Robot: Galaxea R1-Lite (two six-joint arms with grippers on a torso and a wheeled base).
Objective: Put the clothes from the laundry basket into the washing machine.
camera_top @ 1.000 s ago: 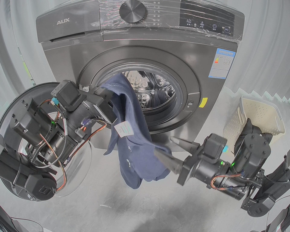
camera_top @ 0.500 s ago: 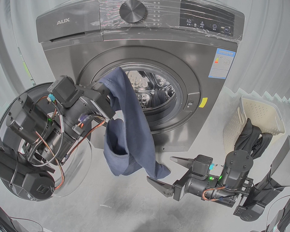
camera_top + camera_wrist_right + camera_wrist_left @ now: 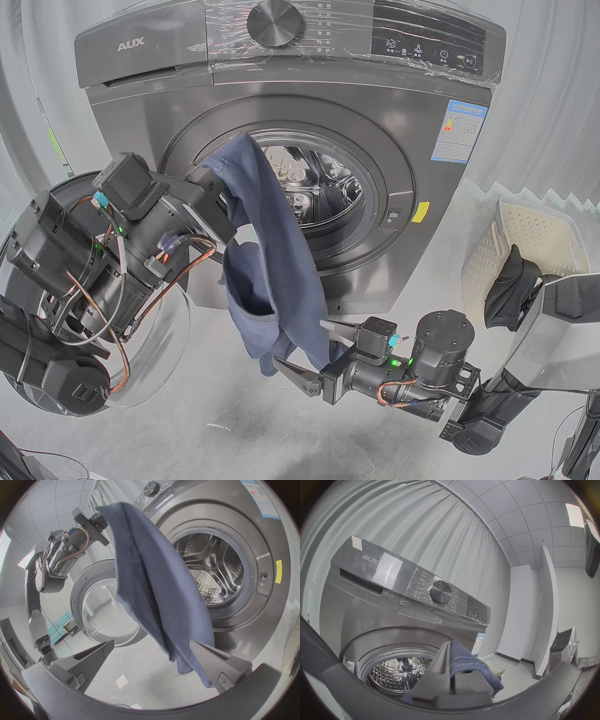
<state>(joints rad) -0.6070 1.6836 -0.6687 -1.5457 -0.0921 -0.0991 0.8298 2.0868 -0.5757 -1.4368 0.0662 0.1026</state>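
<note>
We see the left gripper raised in front of the washing machine, its fingers closed tight on the top edge of a dark blue garment. The garment hangs down across the left side of the round opening and is outside the drum. Through the opening, the drum shows its shiny perforated wall and ribs. The door stands swung open on the left, behind the left arm. Lower down, the right gripper is spread wide and grips nothing. The garment's bottom hem hangs between its two fingers, and we cannot tell whether cloth and fingers touch. On the floor to the right of the machine stands the cream laundry basket, with a black garment draped over its near rim.
</note>
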